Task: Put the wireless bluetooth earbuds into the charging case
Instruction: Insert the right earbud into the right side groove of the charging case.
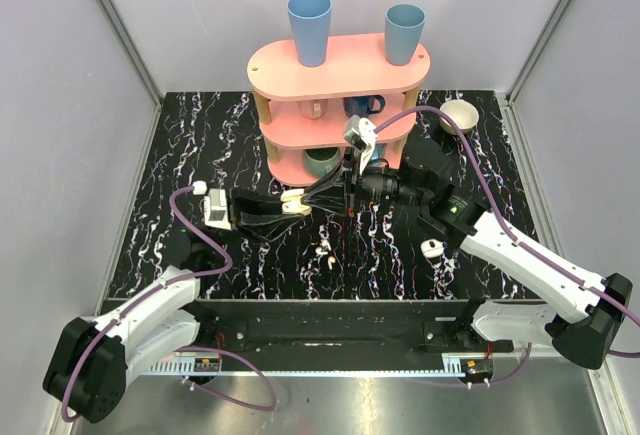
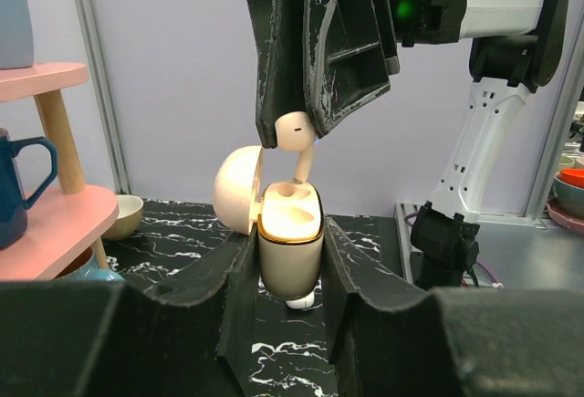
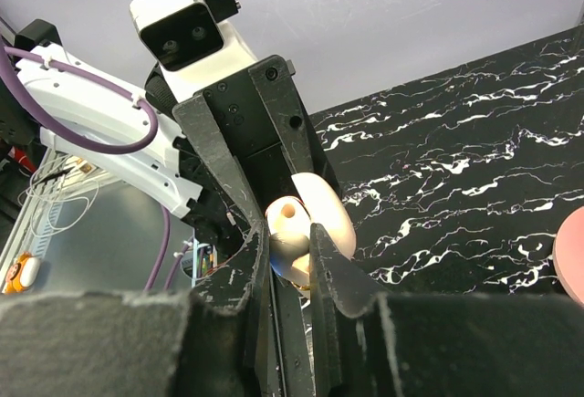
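The beige charging case (image 2: pixel 290 249) stands upright with its lid (image 2: pixel 235 187) swung open, and my left gripper (image 2: pixel 290 233) is shut on its body. My right gripper (image 2: pixel 306 119) hangs right above it, shut on one cream earbud (image 2: pixel 294 130) whose stem points down at the case's open top. From the right wrist, this earbud (image 3: pixel 294 255) sits between the fingers in front of the lid (image 3: pixel 327 214). From above, both grippers meet at the case (image 1: pixel 293 199) in front of the shelf. A small white rounded piece lies on the table by the right arm, seen under the case.
A pink three-tier shelf (image 1: pixel 340 80) stands at the back with two blue cups (image 1: pixel 309 27) on top and mugs inside. A beige bowl (image 1: pixel 459 115) sits at its right. A small white rounded piece (image 1: pixel 432 248) lies by the right arm.
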Controlling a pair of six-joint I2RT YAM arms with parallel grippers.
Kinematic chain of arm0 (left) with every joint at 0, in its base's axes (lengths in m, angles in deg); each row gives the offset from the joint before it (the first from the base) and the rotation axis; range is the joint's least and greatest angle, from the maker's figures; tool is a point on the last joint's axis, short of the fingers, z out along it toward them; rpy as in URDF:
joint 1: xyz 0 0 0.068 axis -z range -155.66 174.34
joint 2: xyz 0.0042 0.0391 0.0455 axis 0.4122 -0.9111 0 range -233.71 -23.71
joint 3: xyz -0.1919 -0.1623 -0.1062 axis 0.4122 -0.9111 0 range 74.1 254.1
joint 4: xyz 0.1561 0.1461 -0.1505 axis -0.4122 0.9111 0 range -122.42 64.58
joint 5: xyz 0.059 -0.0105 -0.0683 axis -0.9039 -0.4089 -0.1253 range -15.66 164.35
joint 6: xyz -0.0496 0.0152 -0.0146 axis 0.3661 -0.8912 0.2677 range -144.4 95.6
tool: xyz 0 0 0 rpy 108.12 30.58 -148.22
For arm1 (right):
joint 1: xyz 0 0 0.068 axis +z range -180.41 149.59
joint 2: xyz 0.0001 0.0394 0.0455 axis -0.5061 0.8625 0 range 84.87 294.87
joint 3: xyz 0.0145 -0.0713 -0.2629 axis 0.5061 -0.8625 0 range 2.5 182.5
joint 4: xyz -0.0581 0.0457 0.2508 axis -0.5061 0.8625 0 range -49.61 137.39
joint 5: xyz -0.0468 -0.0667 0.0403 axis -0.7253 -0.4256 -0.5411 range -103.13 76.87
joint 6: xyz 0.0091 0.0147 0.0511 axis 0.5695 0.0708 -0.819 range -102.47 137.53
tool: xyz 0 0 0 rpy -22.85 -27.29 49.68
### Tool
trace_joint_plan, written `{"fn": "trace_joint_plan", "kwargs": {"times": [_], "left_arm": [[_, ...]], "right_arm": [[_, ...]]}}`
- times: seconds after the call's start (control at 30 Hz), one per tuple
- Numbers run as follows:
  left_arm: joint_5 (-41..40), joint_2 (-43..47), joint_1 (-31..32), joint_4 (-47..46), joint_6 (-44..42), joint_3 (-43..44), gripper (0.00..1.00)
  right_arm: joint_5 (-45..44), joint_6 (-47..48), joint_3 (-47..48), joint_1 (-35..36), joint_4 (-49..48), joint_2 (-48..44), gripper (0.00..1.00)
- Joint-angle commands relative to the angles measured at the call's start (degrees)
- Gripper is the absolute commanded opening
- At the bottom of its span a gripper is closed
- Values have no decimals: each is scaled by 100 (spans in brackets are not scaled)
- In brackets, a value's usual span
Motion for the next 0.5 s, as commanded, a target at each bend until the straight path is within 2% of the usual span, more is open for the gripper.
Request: {"fn": "trace_joint_plan", "kwargs": {"times": [0.0,0.47], "left_arm": [[-315,183,-26,-1422,-174,90,0],[-289,174,-26,-1369,-200,90,0]], "right_arm": [[-78,48,52,-11,-3,-51,17],[-201,-154,-89,33,-583,45,17]]}}
